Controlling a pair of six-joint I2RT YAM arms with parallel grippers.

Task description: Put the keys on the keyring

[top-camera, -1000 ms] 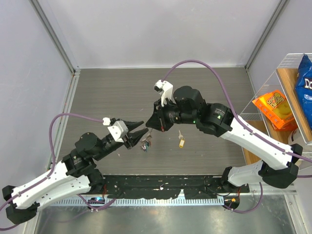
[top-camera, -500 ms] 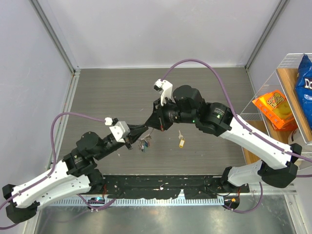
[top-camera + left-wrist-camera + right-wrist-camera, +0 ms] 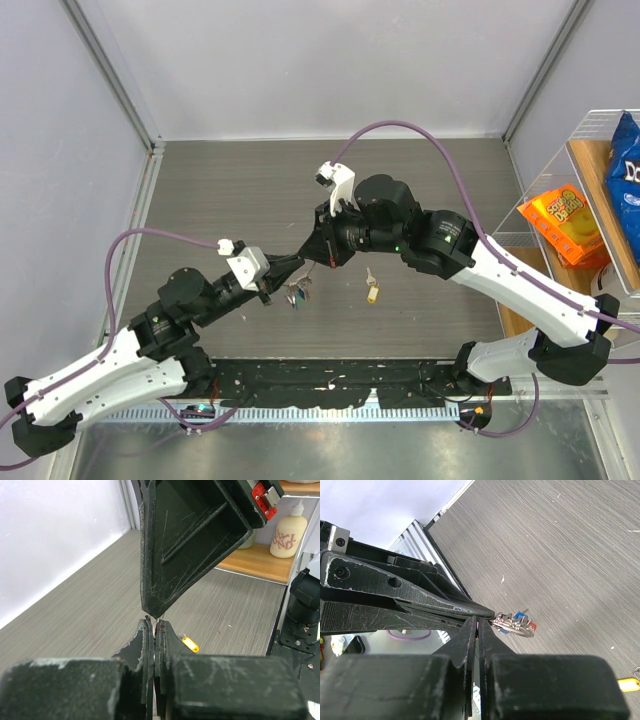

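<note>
A bunch of keys (image 3: 297, 294) with blue and red heads (image 3: 516, 624) hangs in the air on the keyring, just above the table's middle. My left gripper (image 3: 292, 268) and right gripper (image 3: 312, 262) meet tip to tip right over it. The left jaws (image 3: 155, 625) are shut on a thin silver sliver, which looks like the keyring. The right jaws (image 3: 477, 622) are shut as well, pinching the ring beside the bunch. Most of the ring is hidden by the fingers. A yellow-headed key (image 3: 372, 292) lies loose on the table to the right (image 3: 190, 644).
A wire shelf at the right edge holds an orange snack bag (image 3: 565, 225) and a blue bag (image 3: 625, 150). A pale bottle (image 3: 289, 532) stands on a wooden shelf. Grey walls close the table at the back and left.
My left gripper moved in towards the hanging bunch and closed its jaws, which stood open a second ago. The right gripper and the yellow key stayed still.
</note>
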